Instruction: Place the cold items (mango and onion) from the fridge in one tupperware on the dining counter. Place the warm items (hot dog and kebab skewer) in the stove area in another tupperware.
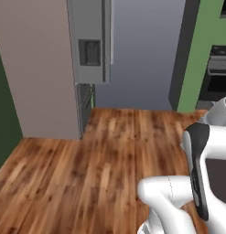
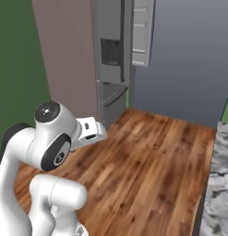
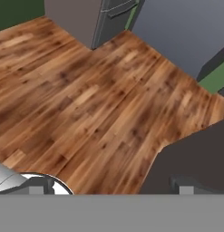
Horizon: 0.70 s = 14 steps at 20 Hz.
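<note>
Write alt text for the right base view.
A grey fridge stands ahead across a bare wooden floor, its upper door swung open. The white arm is folded in the lower left; a marbled counter edge lies right.

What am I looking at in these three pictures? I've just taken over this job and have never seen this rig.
It is a white robot arm on a driving base, in a rendered kitchen. Two pictures come from cameras on the base, behind the arm to its left and right. The third looks along the end effector, whose dark finger tips stand wide apart with nothing between them. Ahead is the grey fridge, its upper door swung open; its contents cannot be made out. Wooden floor lies between. A stone counter edge shows at the right, and an oven at the far right of the left view.
</note>
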Available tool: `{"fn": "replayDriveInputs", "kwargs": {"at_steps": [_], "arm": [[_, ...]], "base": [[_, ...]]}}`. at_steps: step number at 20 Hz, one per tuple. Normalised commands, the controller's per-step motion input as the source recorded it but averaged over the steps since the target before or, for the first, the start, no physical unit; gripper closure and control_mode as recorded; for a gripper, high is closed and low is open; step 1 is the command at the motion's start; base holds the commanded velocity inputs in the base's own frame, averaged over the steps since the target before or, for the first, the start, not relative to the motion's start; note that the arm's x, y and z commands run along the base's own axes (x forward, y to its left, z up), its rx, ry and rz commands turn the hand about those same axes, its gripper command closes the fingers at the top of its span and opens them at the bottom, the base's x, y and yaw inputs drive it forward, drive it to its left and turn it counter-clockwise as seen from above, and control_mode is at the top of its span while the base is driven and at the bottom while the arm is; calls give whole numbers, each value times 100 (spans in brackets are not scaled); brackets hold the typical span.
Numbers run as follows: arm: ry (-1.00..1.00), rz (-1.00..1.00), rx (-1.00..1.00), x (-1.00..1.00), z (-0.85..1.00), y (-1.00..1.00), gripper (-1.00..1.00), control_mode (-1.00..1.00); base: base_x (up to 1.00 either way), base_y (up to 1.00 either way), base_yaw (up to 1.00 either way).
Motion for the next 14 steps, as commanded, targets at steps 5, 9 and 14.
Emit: {"fn": "replayDriveInputs", "kwargs": {"at_steps": [5, 9, 14], "arm": [[0, 0, 0, 0, 0, 0, -100, 100], [0, 0, 0, 0, 0, 0, -100, 100], [0, 0, 0, 0, 0, 0, -100, 100]], "base": [[100, -39, 0], [100, -48, 0], [100, -64, 0]]}}
